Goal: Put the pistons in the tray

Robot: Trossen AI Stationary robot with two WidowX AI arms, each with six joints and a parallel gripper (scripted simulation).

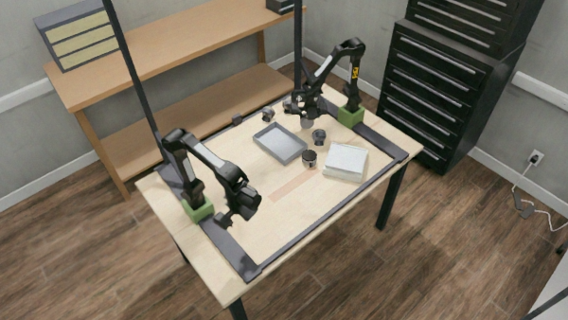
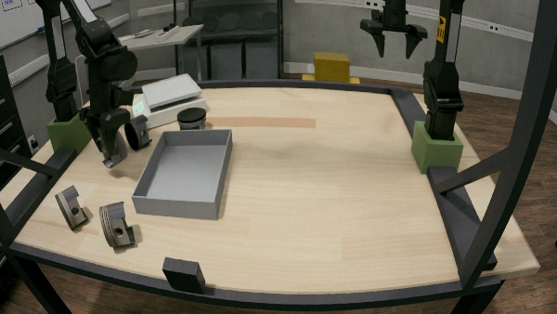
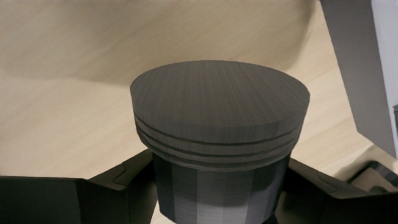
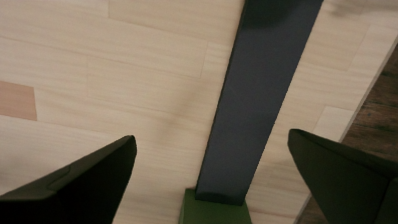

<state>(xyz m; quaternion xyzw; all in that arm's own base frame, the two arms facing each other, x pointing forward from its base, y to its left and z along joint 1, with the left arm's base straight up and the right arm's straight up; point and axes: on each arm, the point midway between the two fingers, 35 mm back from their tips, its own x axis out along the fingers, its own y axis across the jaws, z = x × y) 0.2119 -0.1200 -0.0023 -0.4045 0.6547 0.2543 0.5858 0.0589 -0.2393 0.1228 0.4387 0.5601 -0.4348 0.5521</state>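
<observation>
My left gripper (image 2: 111,148) (image 3: 212,152) is shut on a piston (image 3: 220,100) (image 1: 307,122) (image 2: 122,150), crown toward the wrist camera, held low above the table beside the tray. The grey steel parts tray (image 1: 281,142) (image 2: 178,207) (image 3: 352,65) is empty. One piston (image 1: 319,136) (image 2: 137,132) lies on its side between tray and scale. A dark-topped piston (image 1: 309,160) (image 2: 191,119) stands at the tray's end. Two more pistons, one (image 1: 268,114) (image 2: 113,225) and another (image 1: 288,105) (image 2: 71,207), lie on their sides. My right gripper (image 2: 395,46) (image 4: 211,139) is open and empty, high up.
A white scale (image 1: 346,161) (image 2: 172,95) with nothing on it stands behind the dark-topped piston in the exterior view. A small dark block (image 1: 237,118) (image 2: 183,275) sits at the frame's edge. Dark frame rails (image 4: 260,100) and upright posts (image 1: 297,43) border the table.
</observation>
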